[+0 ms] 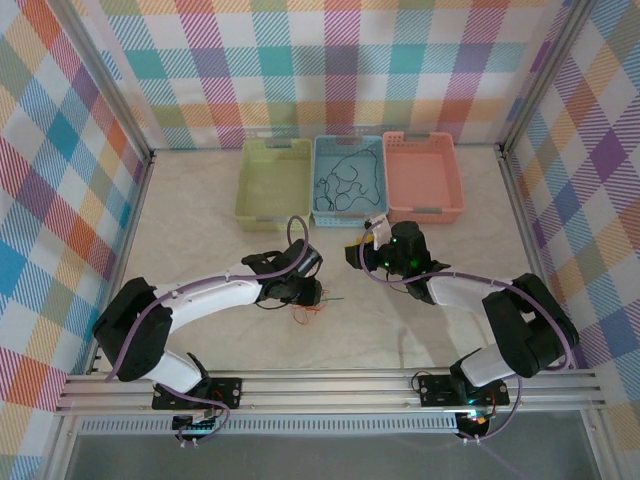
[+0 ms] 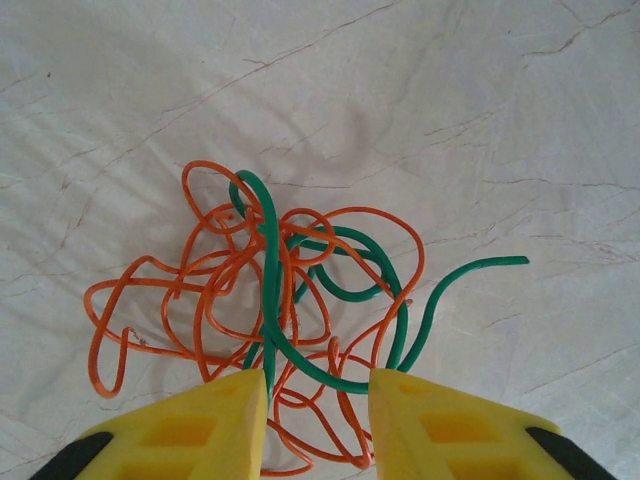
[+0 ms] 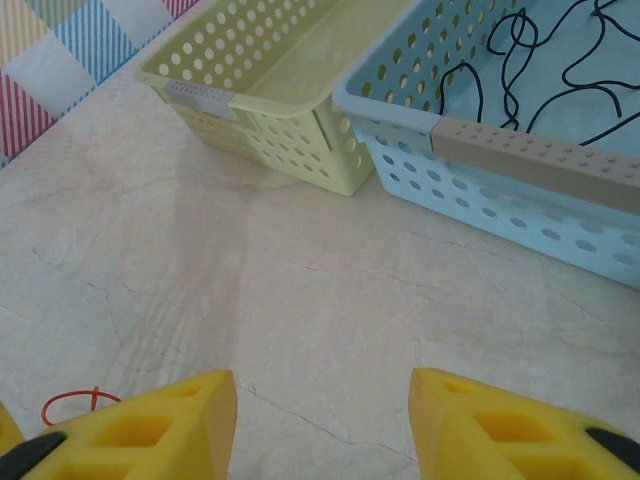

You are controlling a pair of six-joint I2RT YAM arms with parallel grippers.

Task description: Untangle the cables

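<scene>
An orange-red cable (image 2: 200, 300) and a dark green cable (image 2: 270, 280) lie tangled on the pale table. From above this knot is a small orange tuft (image 1: 310, 312) under the left arm. My left gripper (image 2: 318, 395) hangs open over the tangle, its yellow fingers (image 2: 225, 420) straddling orange and green strands without pinching them. A black cable (image 1: 345, 180) lies loose inside the blue basket (image 1: 322, 215); its loops (image 3: 510, 60) are in the right wrist view too. My right gripper (image 3: 322, 400) is open over bare table near that blue basket (image 3: 520, 215), nothing between its fingers. An orange loop (image 3: 68, 405) peeks in at lower left.
Three baskets stand in a row at the back: yellow-green (image 1: 272, 195), blue, and salmon-pink (image 1: 424, 200). The yellow-green basket (image 3: 270, 110) looks empty in the right wrist view. Plaid walls enclose the table on three sides. A metal rail (image 1: 330, 390) runs along the near edge.
</scene>
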